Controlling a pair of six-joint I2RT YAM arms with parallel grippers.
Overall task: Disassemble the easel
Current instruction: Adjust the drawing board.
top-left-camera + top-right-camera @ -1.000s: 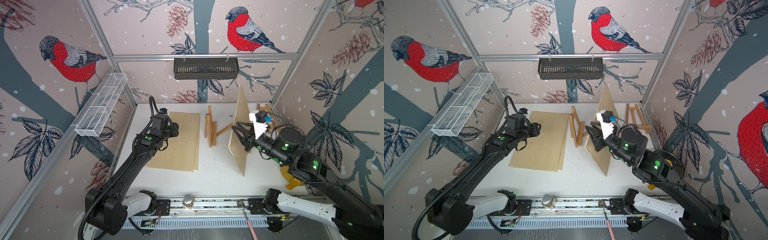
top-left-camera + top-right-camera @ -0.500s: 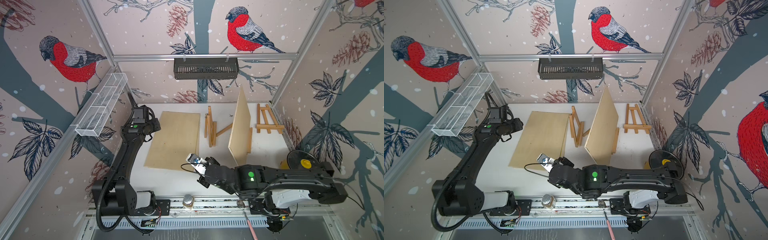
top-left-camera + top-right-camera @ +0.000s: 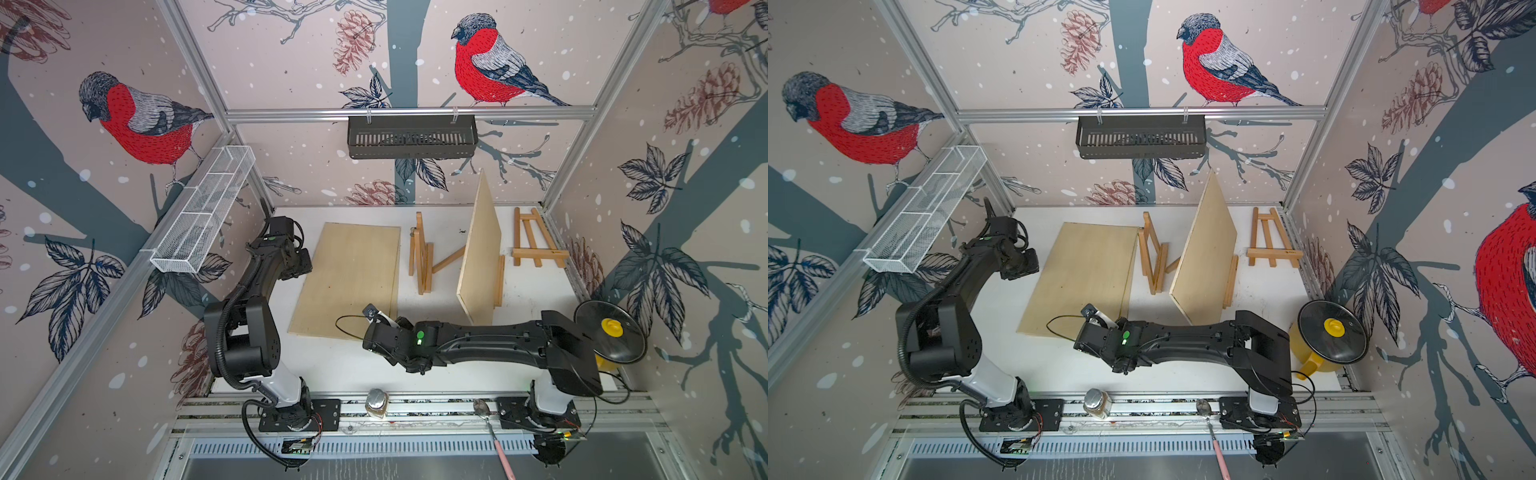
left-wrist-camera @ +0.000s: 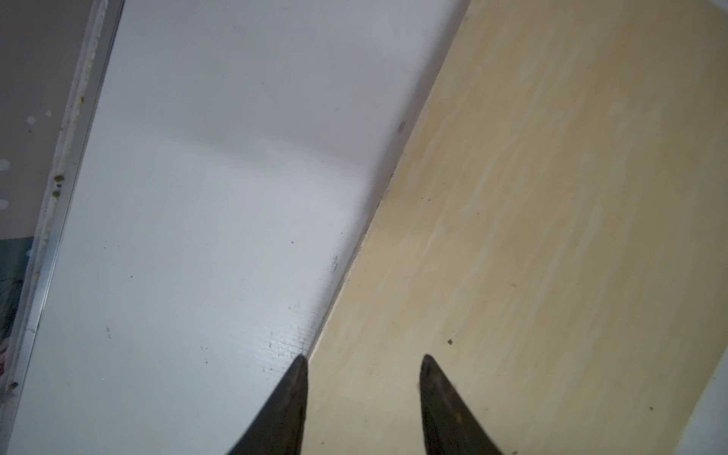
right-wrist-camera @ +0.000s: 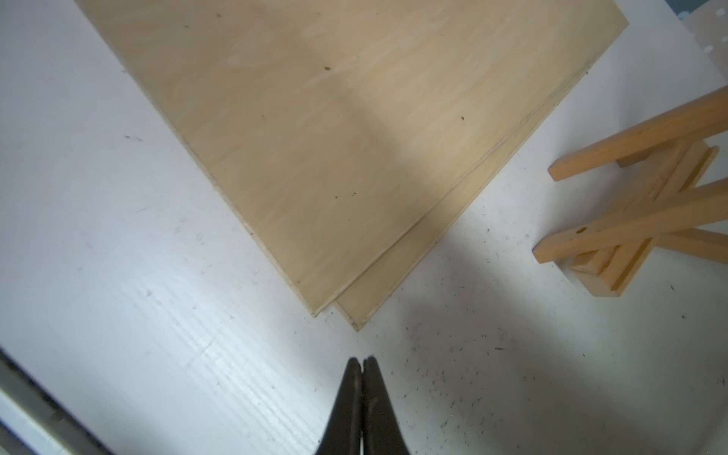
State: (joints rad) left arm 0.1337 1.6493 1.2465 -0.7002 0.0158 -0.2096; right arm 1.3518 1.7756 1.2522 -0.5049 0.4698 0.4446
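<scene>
A wooden easel (image 3: 500, 278) at the right middle holds a plywood board (image 3: 482, 249) standing upright on it. A bare easel (image 3: 422, 257) (image 5: 638, 212) stands to its left, and a third easel (image 3: 534, 245) lies flat at the back right. Two stacked boards (image 3: 349, 278) (image 5: 354, 138) lie flat on the white table (image 3: 332, 365). My left gripper (image 3: 301, 266) (image 4: 364, 358) hangs open and empty over the flat boards' left edge. Low above the table, my right gripper (image 3: 376, 332) (image 5: 361, 359) is shut on nothing, just short of the flat boards' near right corner.
A glass jar (image 3: 377, 401) and a spoon (image 3: 482, 405) rest on the front rail. A black lid with a yellow knob (image 3: 610, 330) sits on a yellow pot at the right edge. A white wire basket (image 3: 203, 216) and a black basket (image 3: 411, 137) hang on the walls.
My right arm left the upright board, swung down to the front centre of the table, and its gripper shut. My left arm drew back to the left edge of the flat boards.
</scene>
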